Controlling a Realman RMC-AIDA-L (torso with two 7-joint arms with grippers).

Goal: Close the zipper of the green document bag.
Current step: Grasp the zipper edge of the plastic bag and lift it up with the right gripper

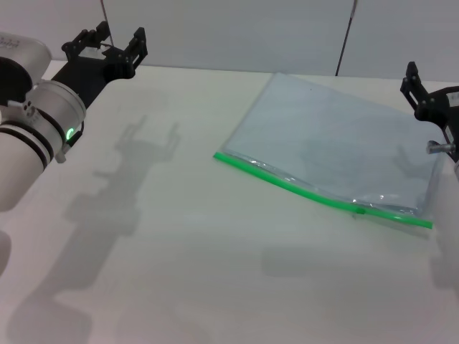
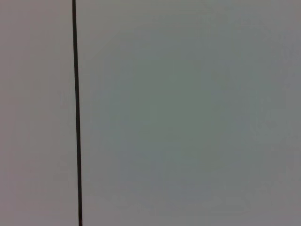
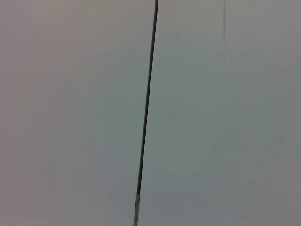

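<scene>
Green document bag [image 1: 337, 150], a large flat rectangular pouch of translucent pale blue-grey plastic, lies flat on the white counter [image 1: 201, 272], on the robot's right-hand half and angled across the surface. You will find the zipper [image 1: 301, 188], a thin bright green plastic strip, running along the long edge nearest the robot, from its left end down to its right end. A tiny green slider [image 1: 360, 210] appears to sit on that strip well toward the right end; whether the strip is sealed on either side of it cannot be told from these views. Note that the left claw [image 1: 115, 44] is raised over the far left part of the counter, well apart from the bag, with its fingers spread and holding nothing. The right claw [image 1: 423, 89] is at the right edge of the head view, above the far right corner of the bag; only part of it shows, but it is spread wide open. Both wrist views show only a plain wall with a dark vertical line. Judge the task as not yet begun: neither claw touches the bag, and steadying it, gripping the slider and drawing it along the strip all remain.
</scene>
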